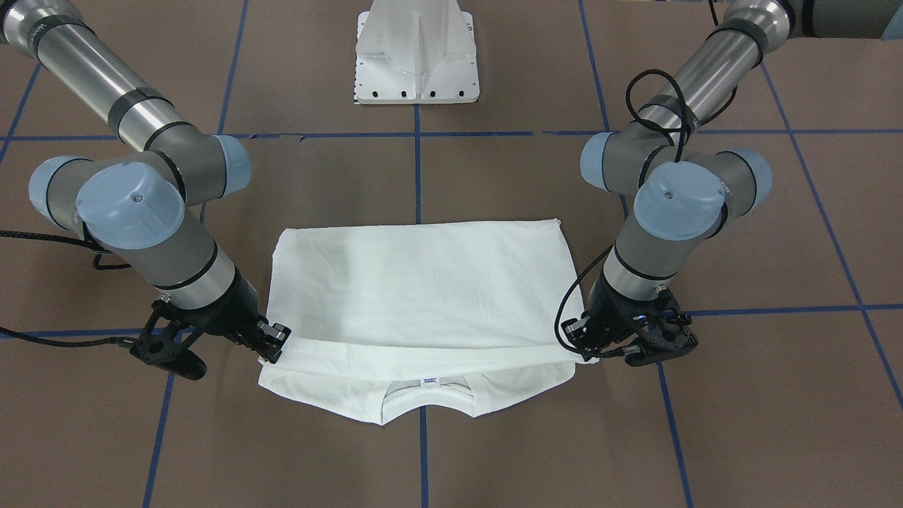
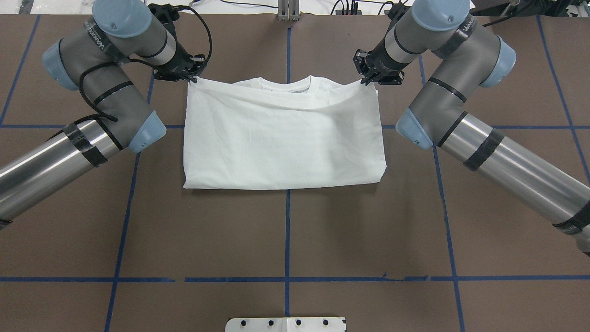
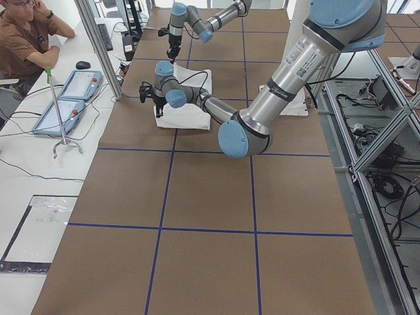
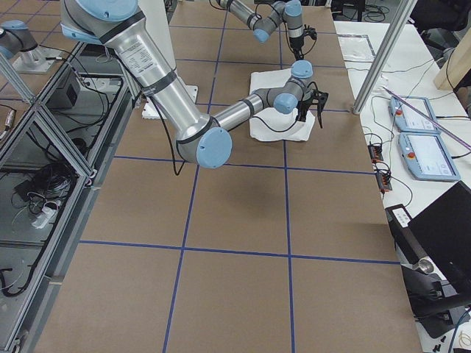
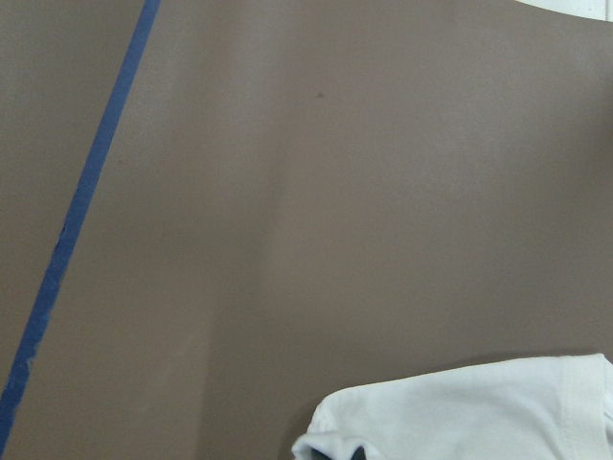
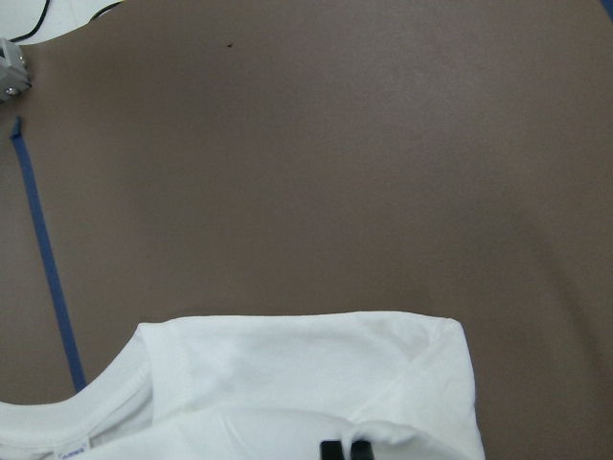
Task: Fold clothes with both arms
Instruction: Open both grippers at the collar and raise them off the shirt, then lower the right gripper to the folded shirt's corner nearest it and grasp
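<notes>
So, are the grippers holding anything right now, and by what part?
Both hold the white T-shirt: left gripper and right gripper each pinch one corner of the folded-over edge near the collar.

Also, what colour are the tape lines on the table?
Blue tape lines on a brown table; they show best in the overhead exterior view.

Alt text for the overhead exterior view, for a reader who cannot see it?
A white T-shirt, folded over with its plain side up, lies on the brown table. The left gripper and right gripper each pinch a far corner of the top layer, either side of the collar.
</notes>
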Motion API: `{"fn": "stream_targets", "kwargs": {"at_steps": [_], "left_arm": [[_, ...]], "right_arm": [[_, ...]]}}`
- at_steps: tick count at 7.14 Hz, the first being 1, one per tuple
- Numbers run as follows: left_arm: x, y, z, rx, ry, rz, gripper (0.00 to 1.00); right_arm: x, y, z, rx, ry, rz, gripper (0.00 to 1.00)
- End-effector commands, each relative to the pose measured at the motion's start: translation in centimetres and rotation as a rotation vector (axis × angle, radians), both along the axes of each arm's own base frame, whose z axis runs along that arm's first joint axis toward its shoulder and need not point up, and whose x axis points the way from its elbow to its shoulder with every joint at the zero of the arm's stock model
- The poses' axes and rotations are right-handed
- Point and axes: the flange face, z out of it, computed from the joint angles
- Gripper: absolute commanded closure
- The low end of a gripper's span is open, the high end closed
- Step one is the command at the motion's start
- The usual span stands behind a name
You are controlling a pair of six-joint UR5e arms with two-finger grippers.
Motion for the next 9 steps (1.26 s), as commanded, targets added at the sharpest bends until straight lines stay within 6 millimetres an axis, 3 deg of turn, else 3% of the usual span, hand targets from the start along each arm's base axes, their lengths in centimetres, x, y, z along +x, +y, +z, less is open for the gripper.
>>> {"fn": "stream_targets", "kwargs": {"at_steps": [1,2,4,5,7,9], "left_arm": [[0.3,0.3,0.0,0.002,-0.001,0.001,0.02],[0.2,0.2,0.1,0.004,-0.009,-0.009,0.00],[-0.4,0.4,0.0,0.012,-0.008,-0.014,0.00],[-1.2,1.3,0.0,0.021,0.001,-0.015,0.00],[-2.7,3.3,0.3,0.039,0.018,-0.015,0.00],[-2.4,3.6,0.3,0.041,0.019,-0.008,0.00]], "right_arm": [[-0.5,0.3,-0.4,0.010,-0.010,-0.004,0.01],[-0.5,0.3,-0.1,0.011,-0.007,-0.007,0.00],[-0.5,1.0,-1.6,0.034,-0.033,-0.018,0.00],[-1.7,4.9,-1.0,0.029,-0.044,-0.049,0.00],[-1.6,11.7,3.8,0.019,-0.014,-0.083,0.00],[-2.7,13.8,5.5,-0.069,-0.002,-0.079,0.00]]}}
